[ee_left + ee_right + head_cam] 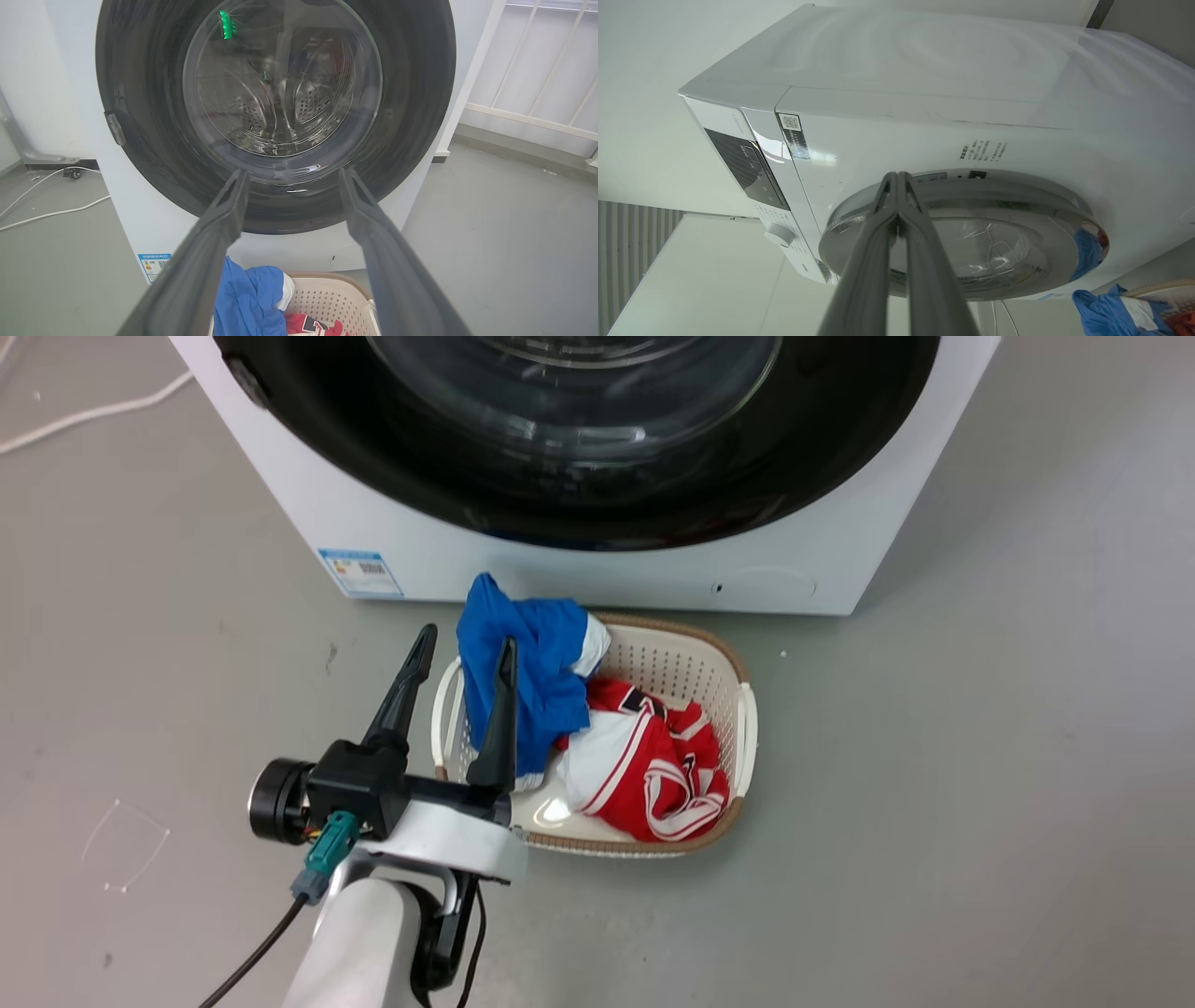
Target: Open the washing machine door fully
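Door [653,518]: set in the front of the machine [597,574], directly behind the basket [742,709]. It appears shut; no gap shows at its rim in the left wrist view.

Left gripper [467,637]: fingers spread, holding nothing, hanging over the basket and aimed at the door's lower half, clear of it.

Right gripper [896,176]: fingers pressed together, tips at the door's [971,242] outer rim. Whether they touch it or are hooked behind it cannot be told.

Handling, as judged: the door is rigid, hinged and fairly heavy. Its glossy face and bulging glass give no purchase and would shed a finger. The rim edge is the only sound hold, on the side away from the hinge. The latch is likely to resist at first, and then the door should swing freely in an arc.

Risk: the basket stands close beneath the door's swing.
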